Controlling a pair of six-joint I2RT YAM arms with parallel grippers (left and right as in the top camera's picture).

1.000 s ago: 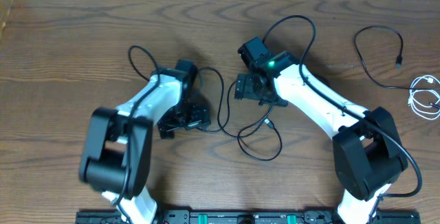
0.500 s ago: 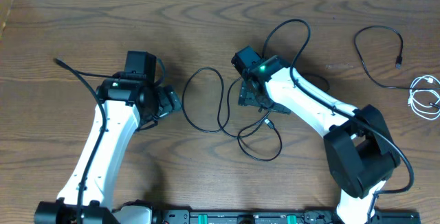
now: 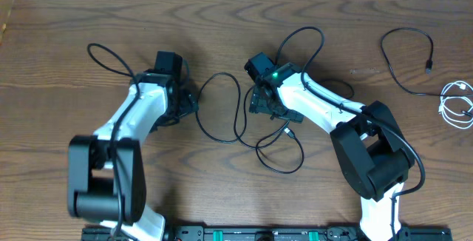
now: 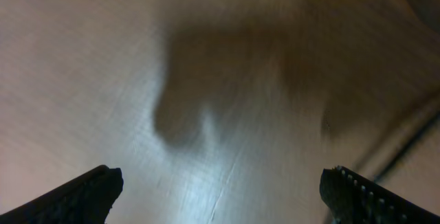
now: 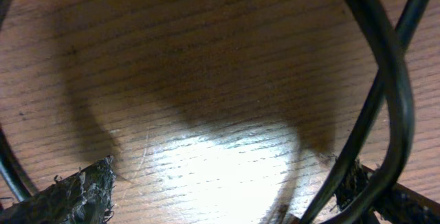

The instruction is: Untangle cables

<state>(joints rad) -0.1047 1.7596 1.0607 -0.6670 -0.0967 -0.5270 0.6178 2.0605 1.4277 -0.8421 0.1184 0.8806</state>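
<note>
1. My right tool (image 3: 261, 102) is spread wide and holds nothing. It hangs low over the middle of the frame, right above the looping black cable (image 3: 236, 119).
2. In the right wrist view two strands of that cable (image 5: 395, 100) run down the right side and cross just inside the tool's right tip. The rest of the gap shows bare tabletop (image 5: 206, 80). I judge the tool sits here so that a strand lies between its tips before I close.
3. My left tool (image 3: 183, 102) is also spread and empty, just left of the cable's leftmost loop. Its wrist view is blurred. I see only wood between the tips and a dark line at the right edge that I cannot name for certain.
4. The black cable lies slack on the tabletop (image 3: 89, 19) between the two tools, curling over itself toward the lower middle. With one tool on each side, I could pull the loops apart, which seems to be why the arms face each other.
5. A second black cable (image 3: 430, 52) lies on its own in the upper right, and a white cable (image 3: 458, 106) is coiled at the right edge. Both are well apart from the middle knot.
6. The wire (image 3: 103, 55) arching at the upper left belongs to my left arm and is not part of the job.
7. Risk: closing on both crossed strands at once would tighten the snarl.
</note>
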